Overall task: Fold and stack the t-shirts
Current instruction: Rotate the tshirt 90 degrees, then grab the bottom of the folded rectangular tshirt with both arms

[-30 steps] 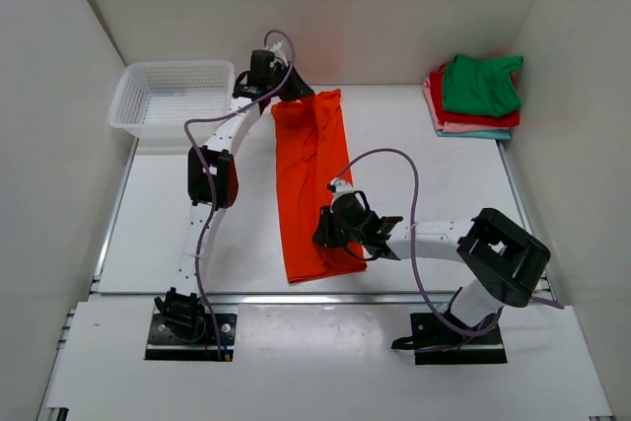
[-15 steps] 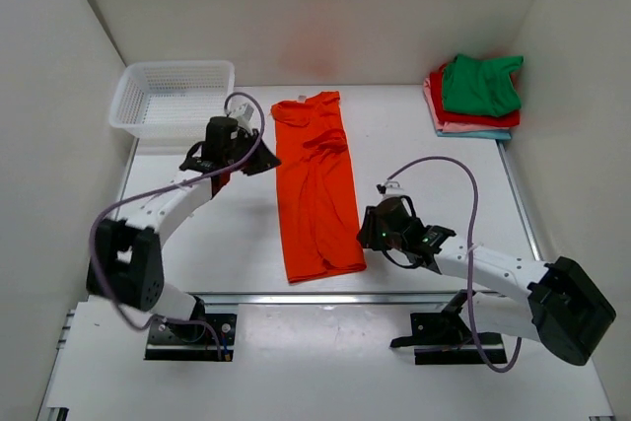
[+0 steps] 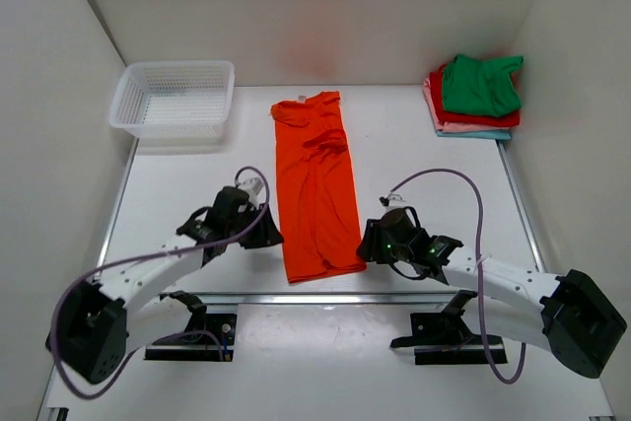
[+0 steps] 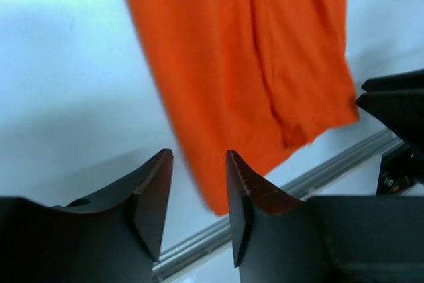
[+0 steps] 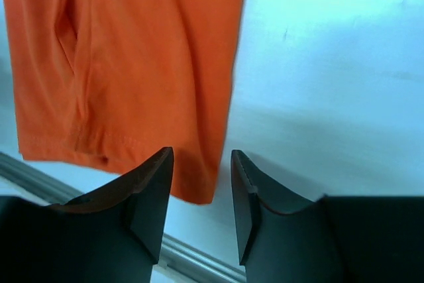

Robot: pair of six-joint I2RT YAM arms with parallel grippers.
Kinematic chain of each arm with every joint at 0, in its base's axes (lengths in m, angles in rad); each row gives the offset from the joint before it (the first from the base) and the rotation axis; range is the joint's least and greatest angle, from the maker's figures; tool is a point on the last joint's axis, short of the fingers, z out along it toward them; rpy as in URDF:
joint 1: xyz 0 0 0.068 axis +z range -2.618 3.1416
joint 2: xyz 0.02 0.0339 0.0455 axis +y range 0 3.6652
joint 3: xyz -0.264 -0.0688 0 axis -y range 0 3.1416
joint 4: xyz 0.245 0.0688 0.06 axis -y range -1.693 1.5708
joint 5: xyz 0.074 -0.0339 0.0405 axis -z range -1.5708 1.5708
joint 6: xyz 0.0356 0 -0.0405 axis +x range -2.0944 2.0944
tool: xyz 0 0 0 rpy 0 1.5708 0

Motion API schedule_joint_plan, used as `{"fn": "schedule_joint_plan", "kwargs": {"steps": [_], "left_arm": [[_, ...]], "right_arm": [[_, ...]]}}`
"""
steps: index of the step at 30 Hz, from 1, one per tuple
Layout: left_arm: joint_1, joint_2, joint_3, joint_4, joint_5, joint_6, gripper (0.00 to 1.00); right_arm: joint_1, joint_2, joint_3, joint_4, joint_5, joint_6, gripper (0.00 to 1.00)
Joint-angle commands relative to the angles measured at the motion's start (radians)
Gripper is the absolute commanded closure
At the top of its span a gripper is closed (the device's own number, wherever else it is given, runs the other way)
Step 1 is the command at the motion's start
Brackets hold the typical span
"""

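Note:
The bright orange t-shirt [image 3: 314,184] lies flat as a long narrow strip down the middle of the table, collar at the far end and hem near the front edge. My left gripper [image 3: 270,237] sits low just left of the hem's near left corner, open and empty. In the left wrist view the orange t-shirt [image 4: 252,64] lies ahead of the left gripper [image 4: 199,157]. My right gripper [image 3: 366,244] is just right of the near right corner, open. The orange t-shirt [image 5: 132,64] has its corner just beyond the right gripper [image 5: 202,154]. Folded t-shirts [image 3: 476,96] are stacked at the back right, green on top.
A white mesh basket [image 3: 173,96] stands at the back left. A metal rail [image 3: 325,298] runs along the table's front edge just on the near side of both grippers. White walls close in the table on three sides.
The left arm swung from the shirt's far collar end down to its near left corner. The right gripper moved off the hem to its right side. Both jaws opened wider.

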Motion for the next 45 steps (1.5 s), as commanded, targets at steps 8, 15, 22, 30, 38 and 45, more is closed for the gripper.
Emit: {"fn": "schedule_joint_plan", "kwargs": {"steps": [8,15,22,30,38,45], "left_arm": [[-0.055,-0.242,-0.223,0.044,-0.005,-0.147,0.47],[-0.248,-0.081,-0.185,0.086,-0.063,-0.2,0.5],[-0.319,0.041,-0.169,0.112,-0.105,-0.226,0.45],[-0.362,0.057,-0.153,0.082,-0.091,-0.229,1.0],[-0.347,-0.187,-0.216,-0.099,-0.082,-0.227,1.0],[-0.124,-0.144,-0.009,-0.162,-0.005,-0.054,1.0]], "right_arm": [[0.035,-0.033,-0.115,0.097,-0.108,0.089,0.58],[0.077,0.034,-0.077,0.091,-0.121,0.105,0.56],[0.088,0.053,-0.085,0.094,-0.124,0.103,0.62],[0.187,0.063,-0.059,0.011,-0.131,0.138,1.0],[0.304,0.014,-0.049,-0.105,-0.205,0.183,1.0],[-0.059,-0.044,0.078,-0.196,-0.413,-0.073,1.0]]}}
